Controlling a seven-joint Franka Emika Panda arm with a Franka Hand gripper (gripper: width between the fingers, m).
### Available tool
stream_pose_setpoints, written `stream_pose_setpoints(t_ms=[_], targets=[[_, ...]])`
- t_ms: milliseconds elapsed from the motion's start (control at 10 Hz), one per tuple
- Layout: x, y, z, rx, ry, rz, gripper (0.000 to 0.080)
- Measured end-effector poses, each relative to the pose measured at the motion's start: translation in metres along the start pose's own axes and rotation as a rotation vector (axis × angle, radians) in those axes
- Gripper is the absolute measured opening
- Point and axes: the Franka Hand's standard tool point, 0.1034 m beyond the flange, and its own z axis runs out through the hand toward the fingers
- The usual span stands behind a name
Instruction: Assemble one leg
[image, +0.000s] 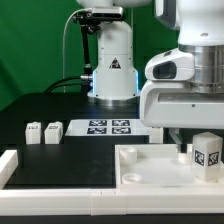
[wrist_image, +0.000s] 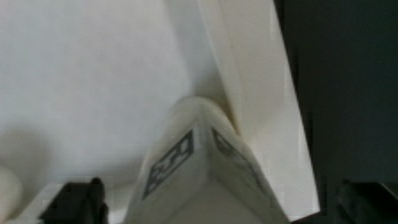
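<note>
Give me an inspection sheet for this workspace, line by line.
Surface: black table top.
Job's things: one small stubby white plastic leg with a black-and-white tag shows close up in the wrist view. Two more legs lie side by side at the exterior view's left. Large flat white square panel at the front.
Clutter: the marker board; white raised rail at the front left.
Claw: fingertips either side of the close-up leg; contact cannot be told.
Cables: grey cable arching beside the arm's base.
Surroundings: green backdrop.
</note>
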Motion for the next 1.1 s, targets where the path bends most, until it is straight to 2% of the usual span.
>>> stream_pose_setpoints(t_ms=[500,900,1100], targets=[[0.0018,0.0057,-0.0004,-0.013,0.000,-0.472,0.0649],[0.0018,0.0059,-0.0001,-0.010,0.000,-0.400,0.0649],[0.0014,0.0045,0.0000,-0.007,0.001,-0.159,0.0649]])
